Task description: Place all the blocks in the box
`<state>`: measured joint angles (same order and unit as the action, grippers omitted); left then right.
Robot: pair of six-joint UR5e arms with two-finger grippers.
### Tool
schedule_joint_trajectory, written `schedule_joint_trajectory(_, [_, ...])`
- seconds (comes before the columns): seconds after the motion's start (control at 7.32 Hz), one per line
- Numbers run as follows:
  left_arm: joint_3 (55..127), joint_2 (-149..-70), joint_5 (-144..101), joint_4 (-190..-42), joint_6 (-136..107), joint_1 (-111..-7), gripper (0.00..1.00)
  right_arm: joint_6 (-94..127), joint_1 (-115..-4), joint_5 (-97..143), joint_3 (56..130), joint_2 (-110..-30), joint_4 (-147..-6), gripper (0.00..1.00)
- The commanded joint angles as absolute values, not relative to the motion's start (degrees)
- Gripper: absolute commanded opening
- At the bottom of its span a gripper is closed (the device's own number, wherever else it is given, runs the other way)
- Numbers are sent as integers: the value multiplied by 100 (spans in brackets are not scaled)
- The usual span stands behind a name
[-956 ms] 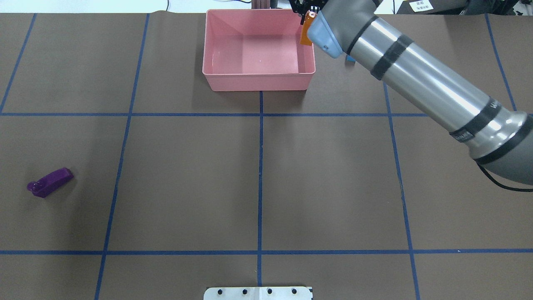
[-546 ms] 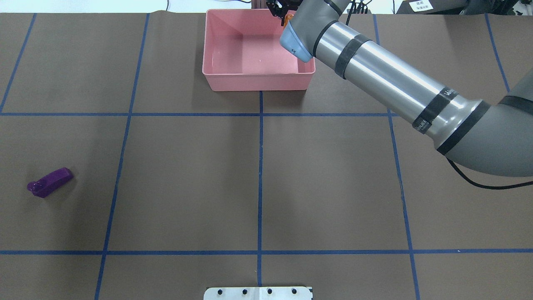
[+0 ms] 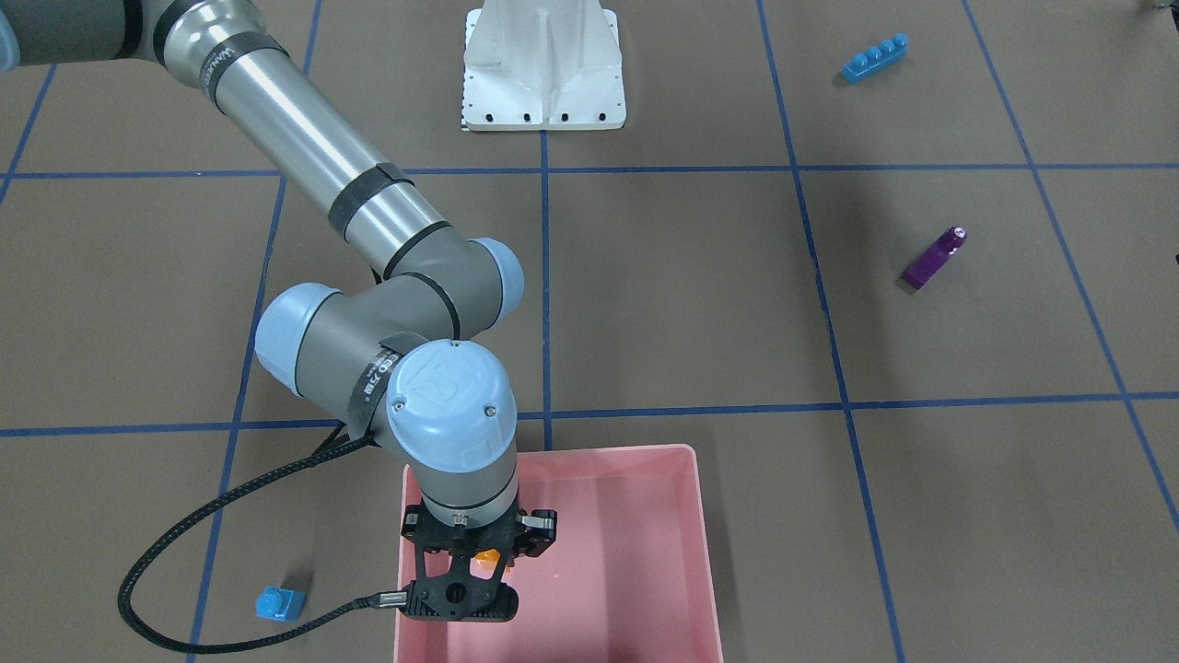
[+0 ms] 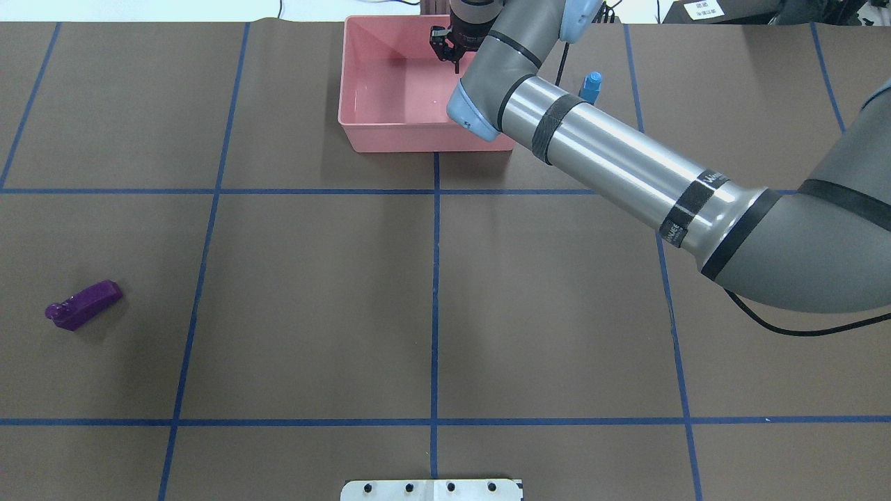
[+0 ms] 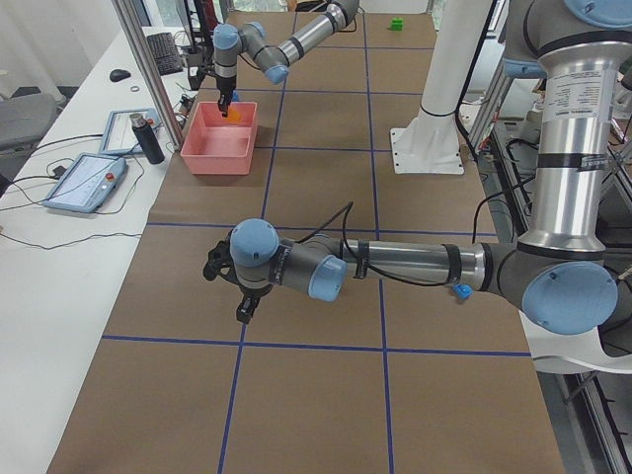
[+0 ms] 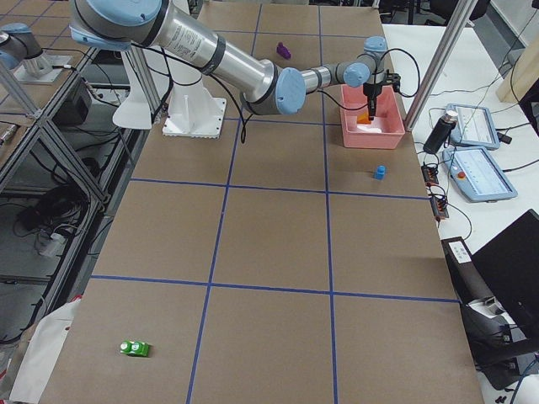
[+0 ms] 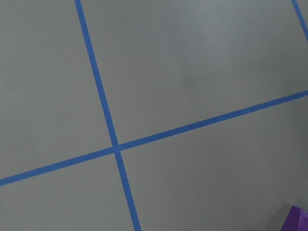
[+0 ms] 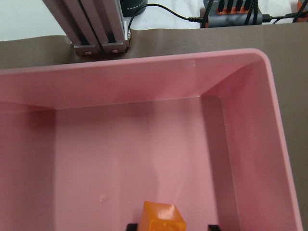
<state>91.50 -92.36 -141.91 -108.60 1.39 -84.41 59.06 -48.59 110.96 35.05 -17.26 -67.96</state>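
Observation:
My right gripper (image 3: 474, 552) is opening and letting go of the orange block (image 8: 162, 217) over the inside of the pink box (image 4: 418, 136), towards its far side. The small blue block (image 4: 592, 85) stands on the table just right of the box. The purple block (image 4: 83, 304) lies far left. The long blue block (image 3: 875, 58) lies near the robot's left side. The green block (image 6: 135, 348) lies far off on the robot's right. My left gripper (image 5: 240, 296) shows only in the exterior left view, so I cannot tell whether it is open or shut. A purple corner (image 7: 296, 219) shows in the left wrist view.
The white robot base (image 3: 543, 69) stands at the table's near middle. An aluminium post (image 8: 98, 29) rises just behind the box. Tablets and cables (image 6: 472, 160) lie beyond the table's far edge. A black cable (image 3: 184, 552) loops from my right wrist.
My right arm has swung left from the box's right wall to over its inside, carrying the orange block. The small blue block has come into view. The purple block has not moved.

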Motion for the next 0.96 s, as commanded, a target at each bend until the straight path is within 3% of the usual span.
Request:
schedule_joint_trajectory(0.0, [9516, -9448, -14098, -10986, -513, -7668, 100, 5845, -4912, 11135, 3751, -1740, -6829, 99])
schedule_joint_trajectory(0.14, [9823, -9396, -13880, -10986, -780, -7290, 100, 5810, -5052, 11405, 4275, -1879, -7247, 99])
schedule_joint_trajectory(0.55, [10492, -8844, -12564, -10986, -1002, -6016, 100, 5161, -5264, 11653, 6751, -2984, -8916, 99])
schedule_joint_trajectory(0.82, [10494, -8326, -12289, -11458, -984, -5382, 100, 4975, -5466, 11925, 7843, -3740, -9175, 99])
